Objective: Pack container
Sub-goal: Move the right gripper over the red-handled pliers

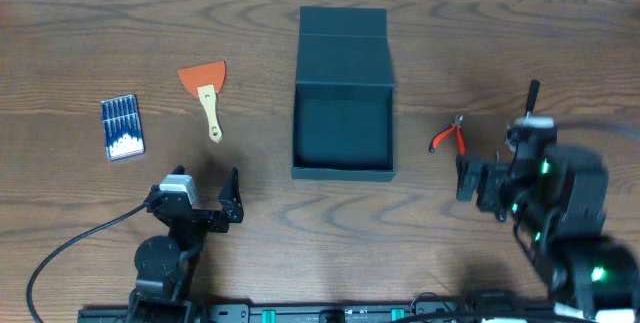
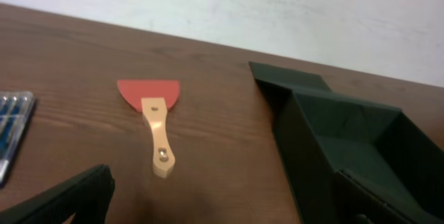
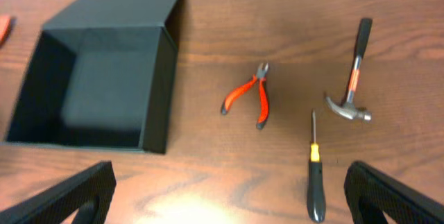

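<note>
Wooden table (image 1: pixel 80 43) fills the frame. Open dark container (image 1: pixel 343 128) sits upper centre, lid flap folded back. Left gripper (image 1: pixel 198 198) at lower left and right gripper (image 3: pixel 229 182) at right both have fingers spread wide. Orange scraper (image 1: pixel 205 88) lies upper left.

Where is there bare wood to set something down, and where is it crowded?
Bare wood lies between the scraper and the container, in front of the container's near wall, and beyond the blue bit case. Crowded: right of the container, where pliers, screwdriver and hammer lie close.
</note>
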Controlling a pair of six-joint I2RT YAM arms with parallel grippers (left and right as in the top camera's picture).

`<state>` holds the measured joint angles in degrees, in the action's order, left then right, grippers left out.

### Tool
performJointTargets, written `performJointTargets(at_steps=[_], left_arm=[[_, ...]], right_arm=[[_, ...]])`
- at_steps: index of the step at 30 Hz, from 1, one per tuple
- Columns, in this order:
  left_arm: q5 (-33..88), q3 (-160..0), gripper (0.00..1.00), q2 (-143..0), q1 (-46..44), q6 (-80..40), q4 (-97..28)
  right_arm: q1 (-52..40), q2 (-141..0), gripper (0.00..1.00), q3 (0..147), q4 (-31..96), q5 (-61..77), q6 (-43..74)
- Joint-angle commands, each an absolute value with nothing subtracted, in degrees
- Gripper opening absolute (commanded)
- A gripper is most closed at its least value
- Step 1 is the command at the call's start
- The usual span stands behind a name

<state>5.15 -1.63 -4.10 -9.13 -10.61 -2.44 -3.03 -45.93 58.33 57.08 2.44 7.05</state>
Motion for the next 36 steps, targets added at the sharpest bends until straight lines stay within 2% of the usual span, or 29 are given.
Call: performJointTargets(at_steps=[1,9,17,28,36], left_arm=[[5.6,-1.1,0.99,-4.5,-9.3,-11.9,-4.0],[5.5,-1.1,0.99,-4.5,-9.3,-11.9,-4.1],[5.5,-1.1,0.99,-4.5,-9.3,-11.9,-4.1],[5.3,-1.1,0.99,-4.5,-9.3,-11.9,-4.1],[5.3,-1.1,0.99,-4.5,-9.3,-11.9,-4.1]], right_arm=[[-2.6,-51.8,0.99,67.5,62.0,3.9,6.8],[3.6,-68.9,0.99,76.4,71.6,2.4,10.2],[5.2,-83.4,0.99,76.4,71.4,2.4,9.5],[5.2,-86.2,0.99,72.3,63.2,1.9,0.3],[5.9,-86.3,0.99,65.5,58.3,1.7,0.1]])
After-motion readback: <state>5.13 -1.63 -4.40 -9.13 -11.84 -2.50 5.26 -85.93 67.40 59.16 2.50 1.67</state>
